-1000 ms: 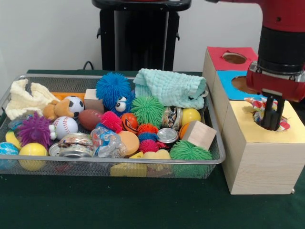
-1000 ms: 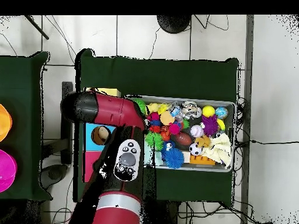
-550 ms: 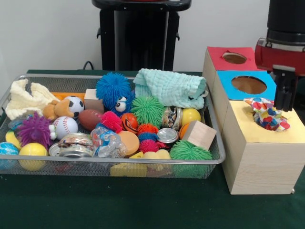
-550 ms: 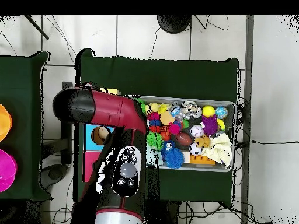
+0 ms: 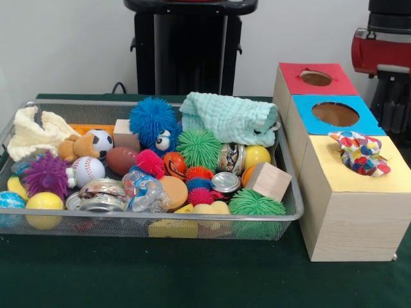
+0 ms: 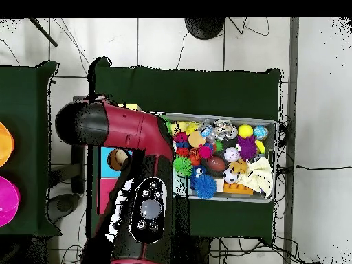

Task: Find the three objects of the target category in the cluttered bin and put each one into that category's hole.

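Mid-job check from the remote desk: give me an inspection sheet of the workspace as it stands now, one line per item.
Surface: green cloth table, bare in front of the bin.
Job's things: wire bin packed full; three boxes beside it with red, blue and yellow tops; a spotted cloth sits bunched in the yellow box's hole, partly sticking out.
Clutter: mint cloth, cream cloth, spiky balls, sports balls, cans, wooden blocks, all inside the bin.
Gripper: gripper raised behind the boxes, holding nothing visible; open or shut cannot be told.
Cables: one black loop behind the bin; several on the floor in the overhead view.
Surroundings: white wall, tiled floor; no person seen.
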Available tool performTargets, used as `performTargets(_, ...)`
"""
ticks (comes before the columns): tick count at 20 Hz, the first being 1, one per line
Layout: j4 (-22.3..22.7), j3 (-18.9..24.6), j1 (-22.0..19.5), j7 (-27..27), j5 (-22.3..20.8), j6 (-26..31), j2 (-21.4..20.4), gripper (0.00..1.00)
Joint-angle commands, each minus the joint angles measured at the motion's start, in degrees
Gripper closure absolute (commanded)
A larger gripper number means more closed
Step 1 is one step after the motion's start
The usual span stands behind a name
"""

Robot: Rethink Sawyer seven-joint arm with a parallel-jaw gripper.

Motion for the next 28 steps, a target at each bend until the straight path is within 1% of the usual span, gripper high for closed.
performTargets(1,4.1,2.9,-1.9,3.2,-3.4,11.6,2.6,1.00)
performTargets(3,4.9,3.1,-2.0,3.0,-3.9,11.1,2.6,1.00)
performTargets(6,4.0,2.6,-2.1,0.9,-6.4,14.2,3.3,1.00)
performTargets(8,4.6,3.1,-2.7,-0.1,-6.9,13.2,3.5,1.00)
performTargets(11,6.9,4.5,-3.5,0.7,-6.2,10.0,3.2,1.00)
performTargets(14,7.2,5.4,-3.8,1.8,-5.9,7.8,3.8,1.00)
performTargets(18,7.8,6.7,-4.3,1.5,-5.9,5.0,4.7,1.00)
performTargets(21,8.5,8.1,-5.2,-0.1,-5.9,5.0,4.9,1.00)
performTargets(24,10.2,10.2,-6.6,-1.5,-5.2,5.0,4.6,1.00)
performTargets(28,12.5,13.7,-8.6,-1.6,-3.6,3.8,4.4,1.00)
